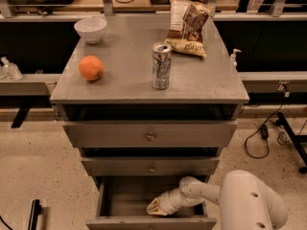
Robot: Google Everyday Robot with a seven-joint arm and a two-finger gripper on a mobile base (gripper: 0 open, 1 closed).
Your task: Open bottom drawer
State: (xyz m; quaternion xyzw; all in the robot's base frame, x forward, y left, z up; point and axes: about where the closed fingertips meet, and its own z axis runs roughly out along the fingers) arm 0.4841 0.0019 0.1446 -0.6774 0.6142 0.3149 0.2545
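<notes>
The bottom drawer [149, 222] of the grey cabinet stands pulled out, its inside showing and its front cut off by the lower edge of the view. My gripper [154, 207] reaches from the white arm at the lower right into the open drawer, its tip just behind the drawer front. The mid-sized drawer front [151, 166] and the tall top drawer front [150, 135] sit above it, both pushed in.
On the cabinet top [124, 87] are an orange [91, 67], a white bowl [90, 29], a drink can [161, 65] and a chip bag [188, 27]. Cables [261, 133] lie on the floor at the right. My white arm body [249, 202] fills the lower right corner.
</notes>
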